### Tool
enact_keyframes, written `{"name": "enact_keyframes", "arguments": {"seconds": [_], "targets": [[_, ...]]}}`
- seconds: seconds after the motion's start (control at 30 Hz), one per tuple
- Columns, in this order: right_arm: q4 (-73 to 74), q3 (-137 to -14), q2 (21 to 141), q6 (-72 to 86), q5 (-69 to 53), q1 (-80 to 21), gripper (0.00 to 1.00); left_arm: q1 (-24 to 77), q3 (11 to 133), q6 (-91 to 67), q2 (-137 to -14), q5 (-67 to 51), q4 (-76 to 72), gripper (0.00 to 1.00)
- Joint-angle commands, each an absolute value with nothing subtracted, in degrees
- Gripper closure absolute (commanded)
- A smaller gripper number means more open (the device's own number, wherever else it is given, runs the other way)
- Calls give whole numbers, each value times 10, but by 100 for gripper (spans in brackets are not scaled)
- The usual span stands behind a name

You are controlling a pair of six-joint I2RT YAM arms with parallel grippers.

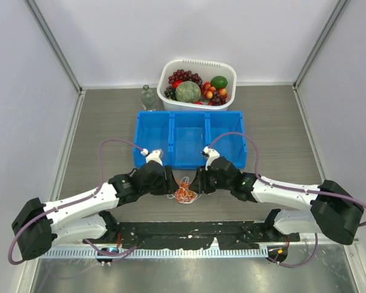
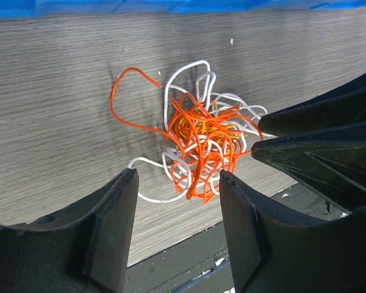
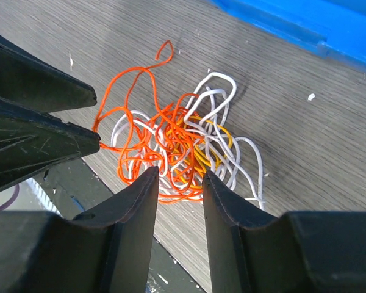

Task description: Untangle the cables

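Observation:
The cables (image 1: 184, 193) lie as one tangled clump of orange, white and yellow cords on the grey table, just in front of the blue bin. My left gripper (image 1: 171, 184) is open right beside the clump's left side. My right gripper (image 1: 197, 184) is open right beside its right side. In the left wrist view the clump (image 2: 198, 140) lies just beyond the part-open left gripper (image 2: 178, 183), nothing held. In the right wrist view the right gripper (image 3: 180, 177) stands open at the clump's (image 3: 171, 137) near edge. One orange loop reaches a left gripper fingertip (image 3: 94, 139).
A blue three-compartment bin (image 1: 189, 113) stands just behind the clump. A white basket (image 1: 198, 63) of fruit and a glass bottle (image 1: 148, 97) are at the back. A black mat (image 1: 189, 232) runs along the near edge.

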State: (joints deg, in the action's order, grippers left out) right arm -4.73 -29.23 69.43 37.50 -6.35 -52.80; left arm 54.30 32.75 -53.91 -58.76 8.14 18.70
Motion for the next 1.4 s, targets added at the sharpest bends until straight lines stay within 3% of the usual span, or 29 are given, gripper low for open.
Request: {"name": "enact_keyframes", "arguments": {"seconds": [0.0, 0.13, 0.23, 0.37, 0.47, 0.67, 0.9, 1.0, 1.13, 1.3, 1.37], "targets": [[-92, -288, 704, 381, -57, -531, 61, 539, 355, -545, -601, 118, 154, 41], [-92, -282, 704, 381, -51, -531, 70, 527, 368, -535, -607, 119, 154, 39], [-95, -280, 704, 379, -47, -532, 79, 524, 381, -530, -613, 117, 148, 23], [-105, -282, 716, 384, -51, -531, 80, 524, 394, -525, -634, 113, 147, 20], [-112, -281, 720, 385, -52, -531, 80, 522, 389, -525, -647, 108, 136, 33], [-102, -286, 713, 384, -54, -531, 98, 522, 379, -529, -655, 109, 117, 53], [-94, -266, 679, 397, -51, -532, 99, 523, 393, -512, -676, 119, 133, 81], [-90, -259, 667, 398, -40, -533, 99, 522, 399, -510, -693, 110, 142, 84], [-88, -260, 665, 396, -35, -532, 99, 522, 387, -515, -698, 95, 125, 75], [-84, -265, 671, 394, -34, -532, 99, 522, 387, -515, -697, 105, 125, 100], [-65, -267, 662, 392, -14, -532, 99, 522, 395, -508, -686, 126, 155, 100]]}}
